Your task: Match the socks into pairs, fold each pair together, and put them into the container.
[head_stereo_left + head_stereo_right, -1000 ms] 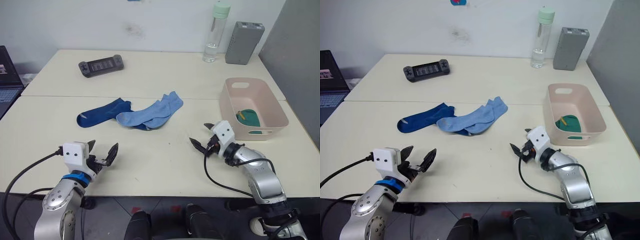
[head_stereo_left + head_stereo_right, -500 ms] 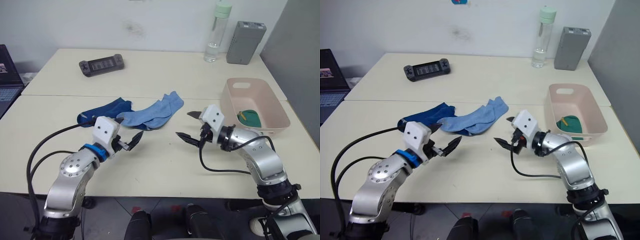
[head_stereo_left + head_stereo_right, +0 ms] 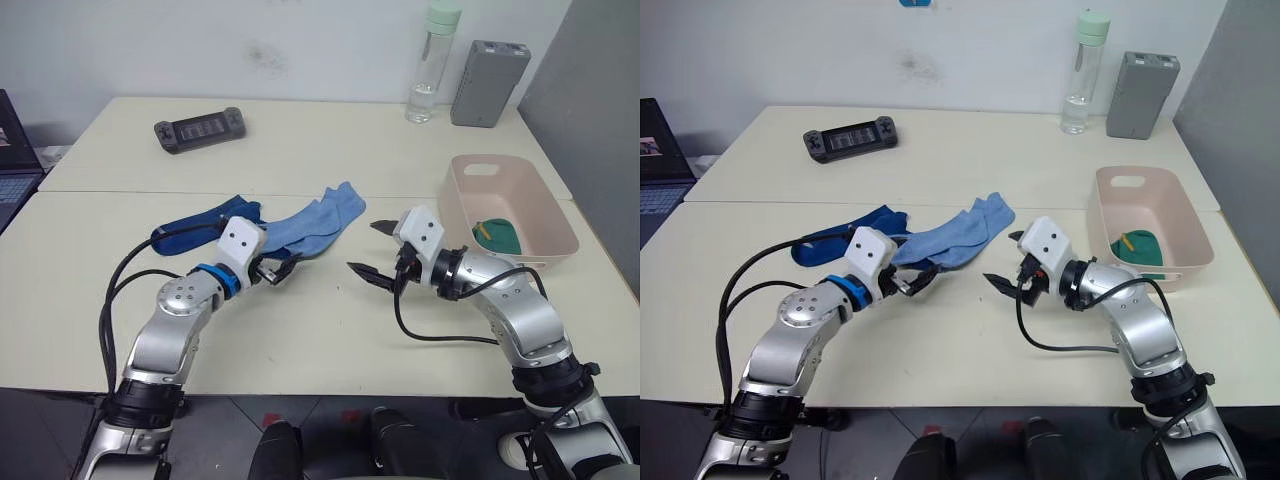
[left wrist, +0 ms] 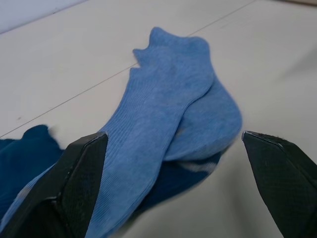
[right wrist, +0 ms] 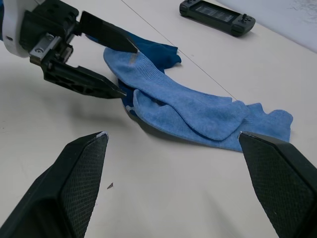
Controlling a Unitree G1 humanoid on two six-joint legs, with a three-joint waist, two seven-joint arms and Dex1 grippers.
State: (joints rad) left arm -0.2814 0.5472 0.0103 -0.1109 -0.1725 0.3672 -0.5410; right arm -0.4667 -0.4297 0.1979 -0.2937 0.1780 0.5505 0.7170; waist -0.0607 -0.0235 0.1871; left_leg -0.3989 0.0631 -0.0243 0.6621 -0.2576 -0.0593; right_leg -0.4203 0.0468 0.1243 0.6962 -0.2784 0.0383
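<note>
Light blue socks (image 3: pixel 955 236) overlapped on a navy sock (image 3: pixel 835 243) mid-table, bare table (image 3: pixel 940 330) toward the near edge. Left gripper (image 3: pixel 916 281), jaws wide, sat at their near end; right gripper (image 3: pixel 1008 262), wide, beside. Green sock (image 3: pixel 1137 246) lay in the container (image 3: pixel 1160 268) near the right edge. Right wrist view showed a handheld console (image 5: pixel 218 16).

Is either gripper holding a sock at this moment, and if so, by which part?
Nothing is held. The left gripper is open at the near end of the light blue fabric socks; the right gripper is open above the table.
</note>
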